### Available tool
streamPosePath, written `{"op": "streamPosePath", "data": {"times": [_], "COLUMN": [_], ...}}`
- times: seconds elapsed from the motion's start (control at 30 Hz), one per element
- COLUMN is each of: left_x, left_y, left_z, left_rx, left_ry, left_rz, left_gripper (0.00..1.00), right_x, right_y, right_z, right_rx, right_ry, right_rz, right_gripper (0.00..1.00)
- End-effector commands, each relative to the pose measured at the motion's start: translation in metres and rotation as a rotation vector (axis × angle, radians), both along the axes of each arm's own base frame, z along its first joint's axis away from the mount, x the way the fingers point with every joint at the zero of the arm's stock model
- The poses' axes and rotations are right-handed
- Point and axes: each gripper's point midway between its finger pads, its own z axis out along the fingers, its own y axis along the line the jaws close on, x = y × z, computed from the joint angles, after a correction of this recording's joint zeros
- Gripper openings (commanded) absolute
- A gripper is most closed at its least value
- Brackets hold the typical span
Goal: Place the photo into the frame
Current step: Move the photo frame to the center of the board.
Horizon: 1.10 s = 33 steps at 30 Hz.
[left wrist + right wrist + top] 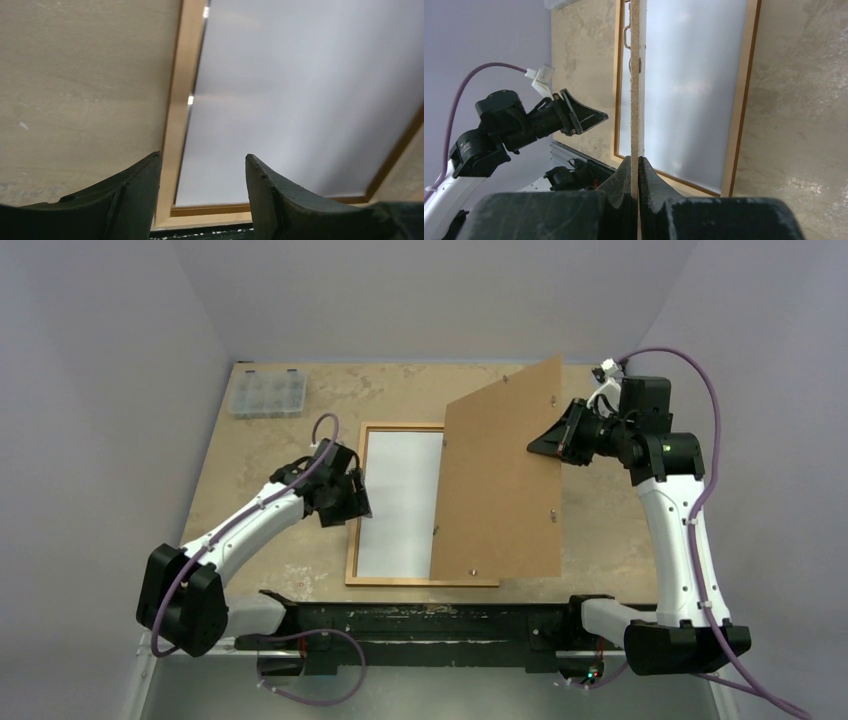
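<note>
The light wooden frame [357, 530] lies flat on the table. A plain white sheet [400, 500], the photo's white back, lies inside it; the printed side is hidden. My left gripper [350, 502] is open and empty, low over the frame's left rail [180, 115] and the white sheet [300, 100]. My right gripper [548, 443] is shut on the right edge of the brown hardboard backing panel [500, 480]. It holds the panel tilted over the frame's right half. The right wrist view shows the panel edge-on [635, 75] between the fingers [624, 175].
A clear plastic compartment box [267, 393] sits at the table's back left corner. A black rail [420, 620] runs along the near edge between the arm bases. Grey walls close in on both sides and the back.
</note>
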Motion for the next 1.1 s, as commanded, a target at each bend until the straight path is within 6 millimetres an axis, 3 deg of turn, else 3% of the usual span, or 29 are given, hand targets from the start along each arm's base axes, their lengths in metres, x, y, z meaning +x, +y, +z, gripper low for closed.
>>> {"op": "streamPosePath", "data": {"times": [0.0, 0.13, 0.33, 0.4, 0.5, 0.77, 0.87, 1.07], "left_x": [-0.001, 0.004, 0.011, 0.012, 0.011, 0.006, 0.000, -0.009], "left_y": [0.042, 0.049, 0.033, 0.025, 0.016, -0.015, -0.034, -0.065], "left_z": [-0.015, -0.033, -0.062, -0.067, -0.070, -0.065, -0.067, -0.066], "left_rx": [0.237, 0.314, 0.285, 0.246, 0.200, 0.235, 0.246, 0.218], "left_ry": [0.044, 0.104, 0.168, 0.168, 0.155, 0.101, 0.107, 0.098], "left_rz": [0.052, 0.050, -0.006, -0.026, -0.056, -0.173, -0.208, -0.240], "left_gripper": [0.60, 0.57, 0.48, 0.41, 0.28, 0.06, 0.00, 0.00], "right_x": [0.001, 0.002, 0.002, 0.003, 0.004, 0.010, 0.013, 0.016], "right_y": [0.013, 0.014, 0.013, 0.013, 0.013, 0.011, 0.010, 0.005], "right_z": [0.033, 0.027, 0.026, 0.026, 0.025, 0.018, 0.015, 0.007], "right_rx": [0.082, 0.084, 0.075, 0.071, 0.068, 0.062, 0.045, 0.013], "right_ry": [-0.137, -0.127, -0.128, -0.129, -0.127, -0.121, -0.120, -0.113], "right_rz": [0.053, 0.055, 0.060, 0.061, 0.059, 0.055, 0.049, 0.038], "right_gripper": [0.00, 0.00, 0.00, 0.00, 0.00, 0.00, 0.00, 0.00]}}
